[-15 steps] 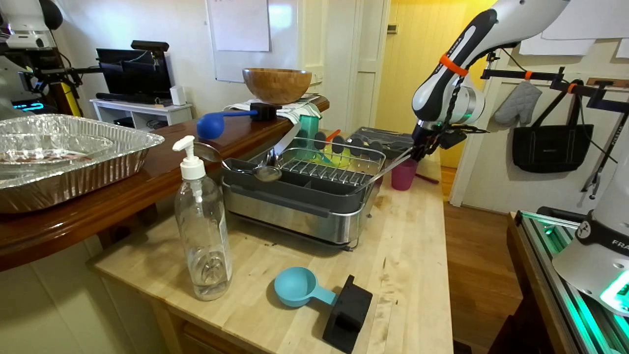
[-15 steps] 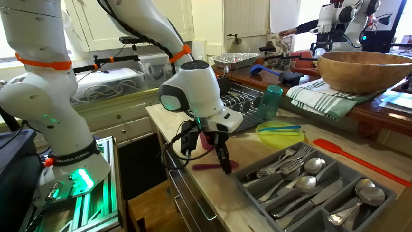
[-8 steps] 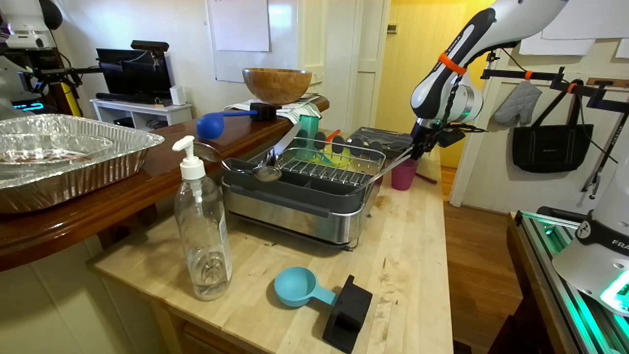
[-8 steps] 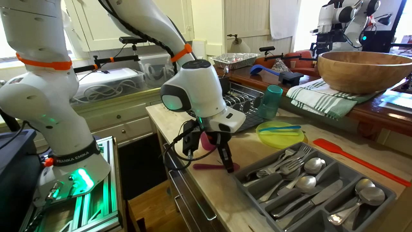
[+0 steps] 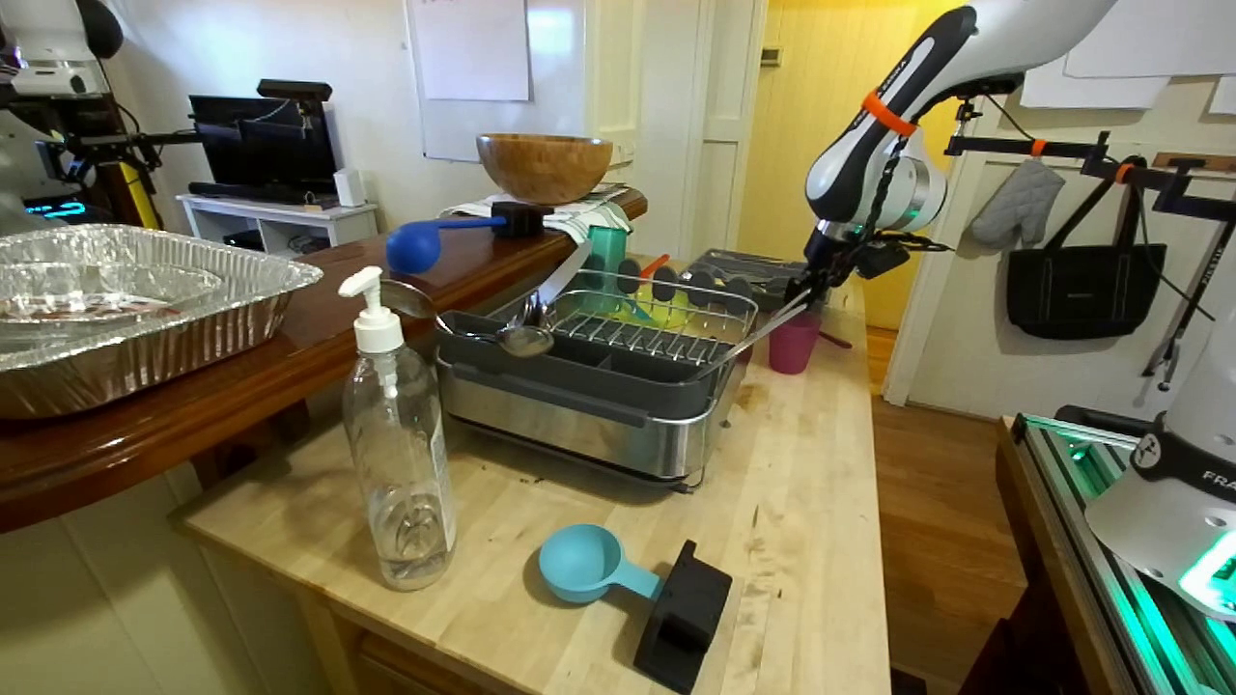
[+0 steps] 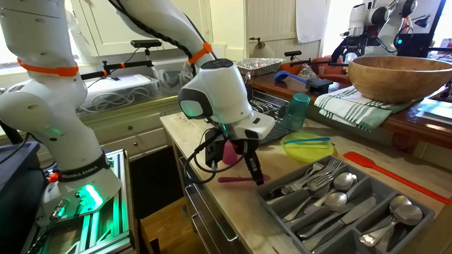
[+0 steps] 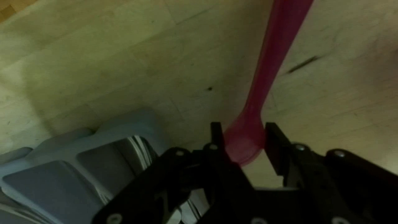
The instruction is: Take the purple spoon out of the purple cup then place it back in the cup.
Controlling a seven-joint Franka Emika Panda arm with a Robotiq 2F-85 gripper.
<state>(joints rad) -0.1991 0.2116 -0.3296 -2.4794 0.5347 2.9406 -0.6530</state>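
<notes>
Gripper (image 7: 244, 132) pinching, I have the spoon (image 7: 269, 71) by its bowl, my fingers (image 7: 275, 146) against either side. It is out of the cup (image 6: 230, 154), its long axis close to level along the table (image 5: 811, 483), its handle running from me toward the edge nearest my base (image 6: 70, 188). The cup is near, upright, off to the side of that axis rather than in line with it, toward the rack (image 5: 570, 420); away from the cup, the tray (image 6: 348, 242) sits just beside my fingers. The way back, I judge, is a sideways carry and a turn that stands the spoon handle down. The handle's far end is cut off at the top of the wrist view, where the cup does not show, and in an exterior view my wrist (image 6: 231, 100) hides the cup's mouth. The wrist view is too much from above to tell whether the spoon clears the table.
</notes>
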